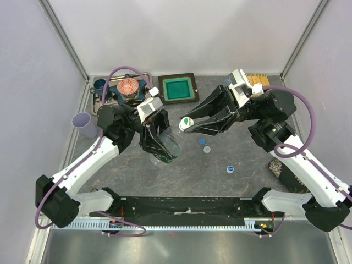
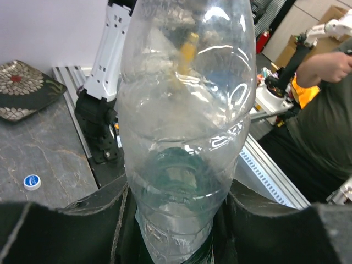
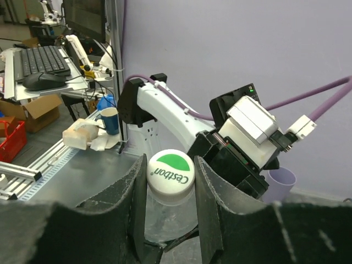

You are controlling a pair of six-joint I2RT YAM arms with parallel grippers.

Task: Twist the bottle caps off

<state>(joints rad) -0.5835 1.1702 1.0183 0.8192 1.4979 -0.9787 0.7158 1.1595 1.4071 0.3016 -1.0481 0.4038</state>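
top: overhead, looking down | wrists: close-up | shared by all: bottle

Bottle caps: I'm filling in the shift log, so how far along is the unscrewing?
Done, by the look of it: three caps lie loose on the table, the blue cap, the grey-white cap and the blue-and-white cap. In hand: the left gripper clamps the clear bottle while the right gripper pinches its green-and-white cap, which sits on the neck. Left: getting that last cap off.

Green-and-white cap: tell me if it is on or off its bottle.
On. The green-and-white cap sits atop the bottle, the right gripper shut on it; the left gripper holds the bottle.
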